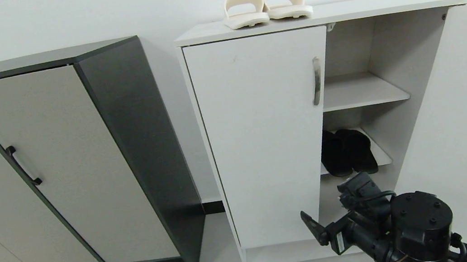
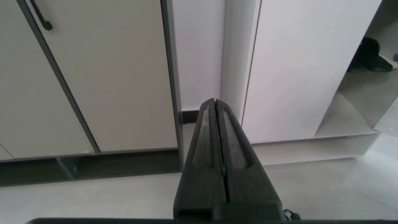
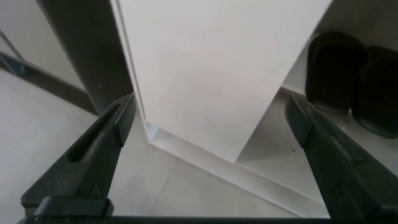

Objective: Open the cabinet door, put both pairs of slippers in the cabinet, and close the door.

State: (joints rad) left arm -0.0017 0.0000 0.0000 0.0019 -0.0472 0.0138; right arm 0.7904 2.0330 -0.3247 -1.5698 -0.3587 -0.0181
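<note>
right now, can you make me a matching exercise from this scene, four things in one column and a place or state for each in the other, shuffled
Column one:
1. cream slippers
2. black slippers
3. left gripper
4. right gripper

Column two:
A. shut
B. on top of the white cabinet
C. open
D. inside that cabinet

Pairs: 1-B, 2-D, 3-A, 4-C
</note>
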